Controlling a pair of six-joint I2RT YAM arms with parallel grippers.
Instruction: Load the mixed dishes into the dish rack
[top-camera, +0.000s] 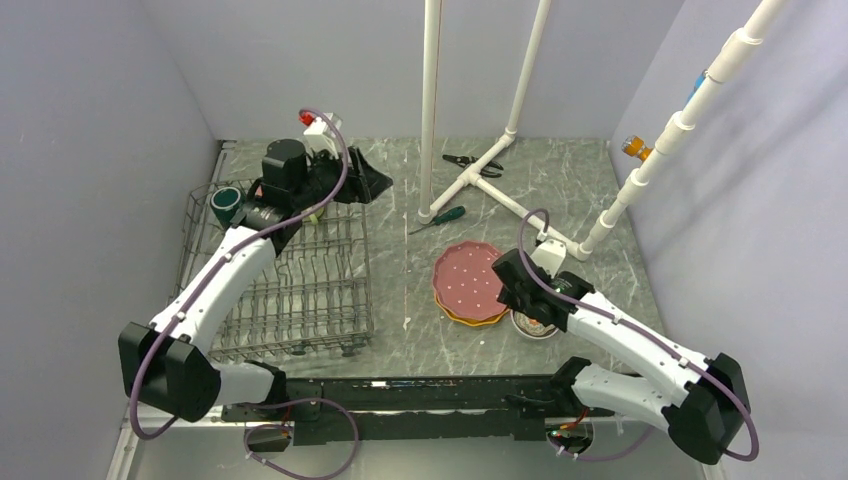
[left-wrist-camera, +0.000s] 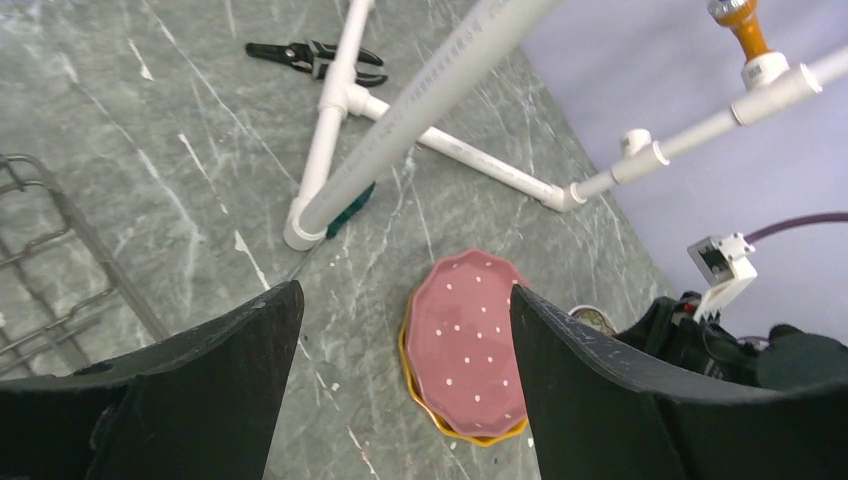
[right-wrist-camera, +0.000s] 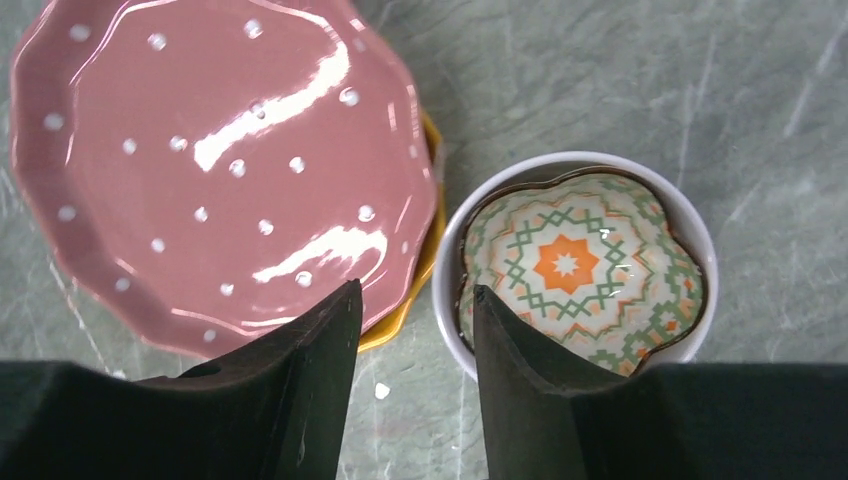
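Observation:
The grey wire dish rack (top-camera: 300, 300) stands at the left, with a dark green mug (top-camera: 226, 203) in its far left corner. My left gripper (top-camera: 365, 183) hovers at the rack's far right corner, open and empty (left-wrist-camera: 405, 290). The pink dotted plate (top-camera: 468, 278) (right-wrist-camera: 220, 160) lies on the yellow-orange plate (right-wrist-camera: 425, 250) at centre right. Beside them a patterned scalloped bowl (right-wrist-camera: 585, 265) sits inside a white bowl (right-wrist-camera: 450, 300). My right gripper (right-wrist-camera: 415, 290) is low over them and open. Its left finger is over the plate's edge, its right finger is over the bowl, and the white rim sits just inside the gap.
A white pipe frame (top-camera: 470, 180) rises from the middle and right of the table. Black pliers (top-camera: 470, 162) lie behind it and a green-handled screwdriver (top-camera: 440, 217) in front. Grey walls close in on both sides.

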